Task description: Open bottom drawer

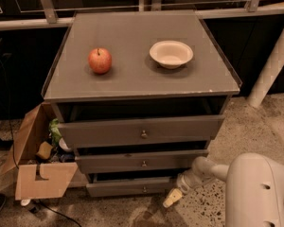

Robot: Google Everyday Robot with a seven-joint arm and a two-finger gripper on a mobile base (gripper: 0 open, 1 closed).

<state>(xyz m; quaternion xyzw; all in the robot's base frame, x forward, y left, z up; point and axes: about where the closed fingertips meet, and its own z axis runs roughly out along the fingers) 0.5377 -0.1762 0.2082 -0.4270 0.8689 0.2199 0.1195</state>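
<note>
The bottom drawer (128,188) is the narrowest grey-brown front, low on the cabinet, with a small round brass knob (144,189) at its centre. It stands slightly pulled out, with a dark gap above it. My gripper (173,197) is at the end of the white arm, low at the drawer's right end, near the floor. It is right of the knob.
Above are the mid-sized drawer (142,161) and the widest top drawer (141,131), both partly out. A red apple (100,60) and a white bowl (171,54) sit on the cabinet top. An open cardboard box (35,160) stands at the left. A white post (272,65) leans at the right.
</note>
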